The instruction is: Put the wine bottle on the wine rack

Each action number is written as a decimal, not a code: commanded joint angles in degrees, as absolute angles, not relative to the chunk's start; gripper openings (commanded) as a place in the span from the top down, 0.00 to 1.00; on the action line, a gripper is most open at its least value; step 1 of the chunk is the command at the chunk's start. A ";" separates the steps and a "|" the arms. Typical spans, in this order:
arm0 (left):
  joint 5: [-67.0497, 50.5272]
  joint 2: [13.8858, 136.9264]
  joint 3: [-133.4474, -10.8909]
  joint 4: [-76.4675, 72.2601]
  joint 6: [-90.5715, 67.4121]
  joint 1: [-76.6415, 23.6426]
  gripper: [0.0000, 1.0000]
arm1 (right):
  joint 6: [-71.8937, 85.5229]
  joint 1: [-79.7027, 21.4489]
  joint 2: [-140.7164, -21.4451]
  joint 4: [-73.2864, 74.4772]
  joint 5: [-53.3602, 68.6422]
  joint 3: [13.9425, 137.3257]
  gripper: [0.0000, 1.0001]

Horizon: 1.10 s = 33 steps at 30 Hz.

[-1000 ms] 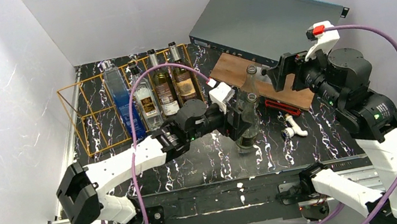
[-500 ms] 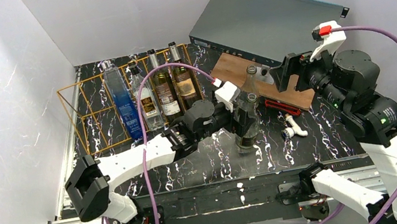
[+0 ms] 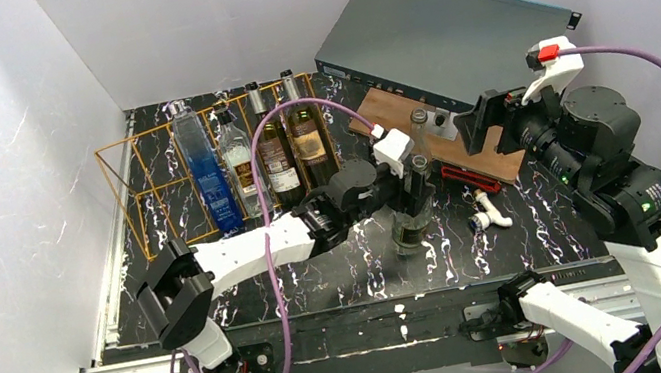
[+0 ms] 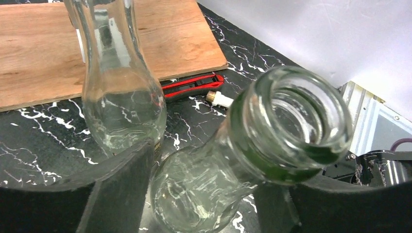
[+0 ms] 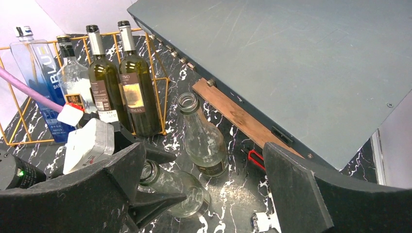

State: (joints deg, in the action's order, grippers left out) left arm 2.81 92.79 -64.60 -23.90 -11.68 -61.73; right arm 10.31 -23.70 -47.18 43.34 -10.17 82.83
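Resting on the table (image 3: 340, 266) right of the wine rack (image 3: 140, 193), where 4 bottles (image 3: 279, 155) are already lodged, the wine bottle (image 3: 410, 219) is straddled by the left gripper (image 3: 410, 183), grip uncertain, racking not yet done; the right gripper (image 3: 483, 120) is held open.

White walls (image 3: 276, 3) enclose a black marbled table (image 3: 535, 218).

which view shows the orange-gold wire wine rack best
The top external view: the whole orange-gold wire wine rack shows there, empty bays included. The right wrist view catches only part of it; the left wrist view shows none of it.
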 commanded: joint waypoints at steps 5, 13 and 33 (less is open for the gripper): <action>6.53 93.40 -67.16 -26.46 -12.65 -62.17 0.60 | 9.35 -23.58 -46.44 42.35 -11.26 84.65 0.00; 6.39 90.47 -66.07 -26.14 -12.61 -62.14 0.86 | 9.32 -23.59 -46.14 42.19 -11.26 84.36 0.00; 13.05 75.00 -66.15 -6.39 -12.25 -61.28 1.00 | 10.80 -23.63 -45.95 40.79 -9.29 83.32 0.00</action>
State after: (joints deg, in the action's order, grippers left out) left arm 9.51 83.92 -64.86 -5.41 -11.51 -61.99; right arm 10.39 -23.70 -46.11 43.57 -10.11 82.83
